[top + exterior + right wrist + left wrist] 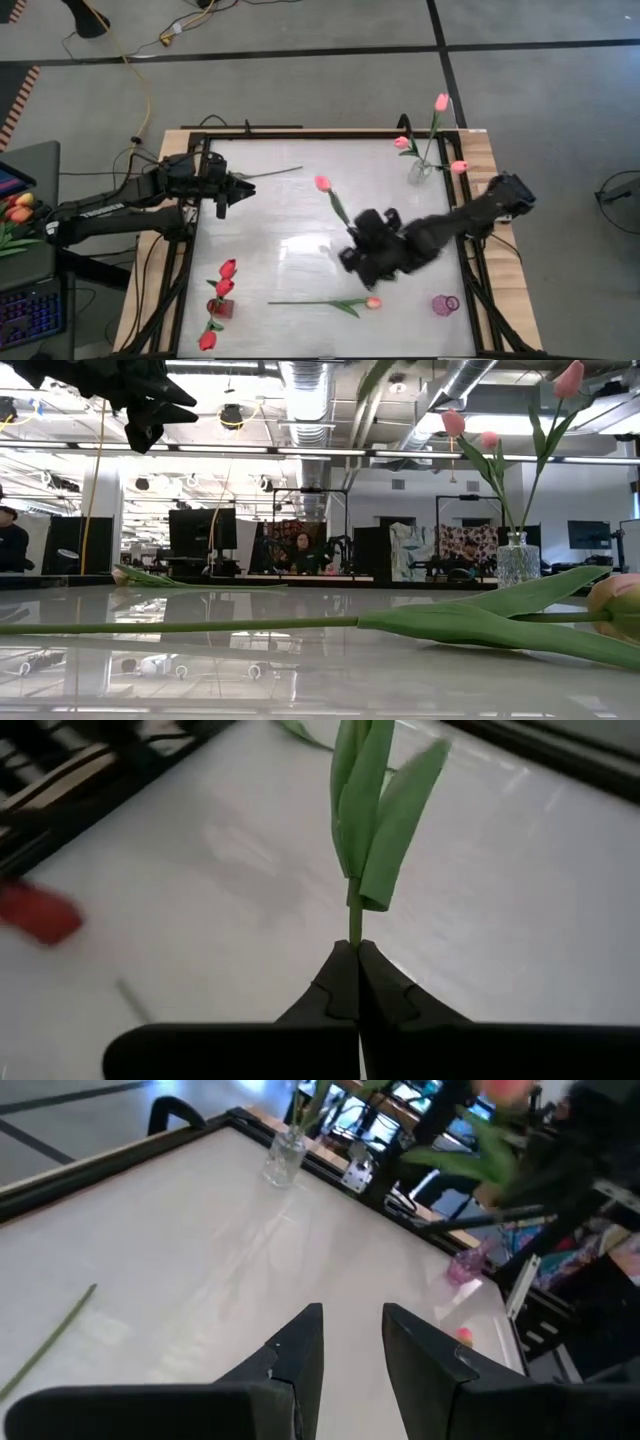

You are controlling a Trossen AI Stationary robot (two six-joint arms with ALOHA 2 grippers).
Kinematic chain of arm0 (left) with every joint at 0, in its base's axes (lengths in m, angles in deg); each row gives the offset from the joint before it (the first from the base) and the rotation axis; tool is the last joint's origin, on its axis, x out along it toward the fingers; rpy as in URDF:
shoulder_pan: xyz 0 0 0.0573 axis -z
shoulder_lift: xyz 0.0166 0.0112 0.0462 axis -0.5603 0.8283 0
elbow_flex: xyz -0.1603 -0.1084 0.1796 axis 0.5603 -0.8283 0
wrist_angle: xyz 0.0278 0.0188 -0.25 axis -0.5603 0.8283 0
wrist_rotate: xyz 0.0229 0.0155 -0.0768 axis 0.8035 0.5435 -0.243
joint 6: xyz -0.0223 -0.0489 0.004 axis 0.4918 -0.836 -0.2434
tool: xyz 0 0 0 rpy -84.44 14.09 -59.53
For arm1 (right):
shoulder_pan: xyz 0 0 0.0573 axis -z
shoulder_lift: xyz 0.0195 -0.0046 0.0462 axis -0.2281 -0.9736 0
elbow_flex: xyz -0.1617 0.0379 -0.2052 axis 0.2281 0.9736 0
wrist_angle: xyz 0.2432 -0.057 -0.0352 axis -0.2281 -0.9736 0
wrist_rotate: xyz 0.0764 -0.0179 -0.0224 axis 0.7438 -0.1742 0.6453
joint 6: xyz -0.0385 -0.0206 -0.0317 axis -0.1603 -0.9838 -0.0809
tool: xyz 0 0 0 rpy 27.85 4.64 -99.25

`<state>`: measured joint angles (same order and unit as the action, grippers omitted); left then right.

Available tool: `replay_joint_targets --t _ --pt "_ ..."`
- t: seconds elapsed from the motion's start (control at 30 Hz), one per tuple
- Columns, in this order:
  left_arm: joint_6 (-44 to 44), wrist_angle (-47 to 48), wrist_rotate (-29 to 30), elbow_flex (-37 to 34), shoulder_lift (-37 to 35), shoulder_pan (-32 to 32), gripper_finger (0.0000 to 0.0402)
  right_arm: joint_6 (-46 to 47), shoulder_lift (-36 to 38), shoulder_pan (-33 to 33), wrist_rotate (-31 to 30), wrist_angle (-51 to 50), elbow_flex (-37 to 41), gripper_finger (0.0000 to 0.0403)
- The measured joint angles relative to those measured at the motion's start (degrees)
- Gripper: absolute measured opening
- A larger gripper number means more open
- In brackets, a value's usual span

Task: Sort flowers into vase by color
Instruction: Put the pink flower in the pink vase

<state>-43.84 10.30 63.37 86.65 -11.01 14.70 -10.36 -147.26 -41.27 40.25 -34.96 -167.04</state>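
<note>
My right gripper [352,226] hangs over the middle of the table, shut on a pink tulip [322,183] that slants away from it toward the far left. Another pale pink tulip [330,303] lies flat on its stem and leaf near the front edge and fills the low view [450,622]. My left gripper [222,195] hovers over the table's left side, open [352,1342], with nothing between its fingers. Beside it a loose green stem [268,174] lies on the table. My right gripper pinches the tulip's thin stem [354,925] between its two fingertips, just below the leaves [375,820]. The stem runs on forward in line with the fingers. The flower is lifted clear of the table, its head farthest from the gripper.
A clear glass vase [420,172] with pink tulips stands at the far right corner. A red vase [220,308] with red tulips stands near the front left, and a small purple vase [445,305] near the front right. A raised frame [330,133] rims the table.
</note>
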Motion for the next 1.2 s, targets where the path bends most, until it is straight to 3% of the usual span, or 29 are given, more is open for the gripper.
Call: replay_joint_targets --t 0.4,0.7,0.83,1.2 --pt "-5.1 -7.5 4.3 0.0 2.6 0.0 0.0092 22.8 6.9 -27.0 -14.6 -26.9 0.0 0.0017" --pt "-9.9 -8.9 6.6 0.0 3.9 0.0 0.0092 28.4 10.2 -38.4 -17.5 -26.0 10.8 0.0016" --pt "-12.8 -8.7 6.6 0.0 3.7 0.0 0.0092 28.2 12.7 -42.3 -18.5 -21.3 15.5 0.0016" --pt "-16.1 -8.7 8.4 0.0 3.7 0.0 0.0092 24.3 16.9 -47.0 -22.9 -12.4 20.1 0.0015"
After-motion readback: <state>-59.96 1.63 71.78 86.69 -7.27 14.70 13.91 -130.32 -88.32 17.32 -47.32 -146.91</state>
